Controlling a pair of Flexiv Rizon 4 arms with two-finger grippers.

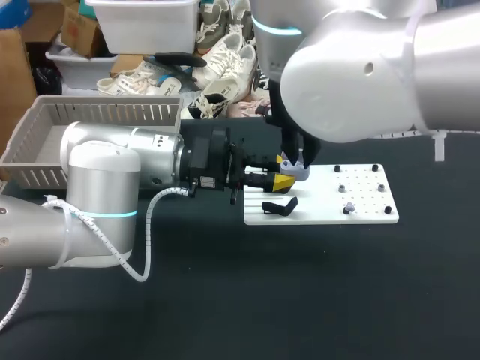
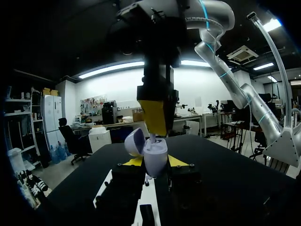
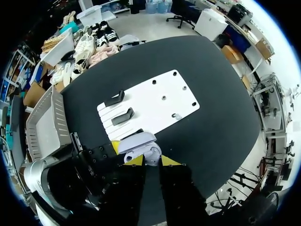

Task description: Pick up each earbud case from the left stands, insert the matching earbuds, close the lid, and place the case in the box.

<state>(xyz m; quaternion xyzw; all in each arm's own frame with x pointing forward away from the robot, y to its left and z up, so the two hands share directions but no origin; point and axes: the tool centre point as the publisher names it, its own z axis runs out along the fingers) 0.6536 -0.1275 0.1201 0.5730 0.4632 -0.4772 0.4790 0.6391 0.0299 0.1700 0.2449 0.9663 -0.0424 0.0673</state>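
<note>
Left wrist view has the left end effector (image 2: 155, 164) nearest, its two yellow tips pressed against either side of the pale earbud case (image 2: 156, 154), which stands upright between them with its lid (image 2: 134, 141) swung open. The right end effector (image 2: 154, 117) hangs directly over the open cup, almost touching it. It is pinching something, likely an earbud, as a thin pale stem seems to show just under it. The main risk, as I judge it, lies in this tight meeting. A downward push that is slightly off the cup's axis could jam an earbud on the rim, or twist the case in its side pinch so that it slips out and drops. The descending tool could also knock the raised lid or strike the left tips. Below them, the case is held just above the left edge of the white board (image 1: 364, 196), close over a black stand (image 1: 280, 205), so a dropped case would land there. A small pale piece (image 1: 348, 208), perhaps an earbud, sits toward the board's right end. Well to the board's left and behind it waits the grey basket (image 1: 45, 139).
</note>
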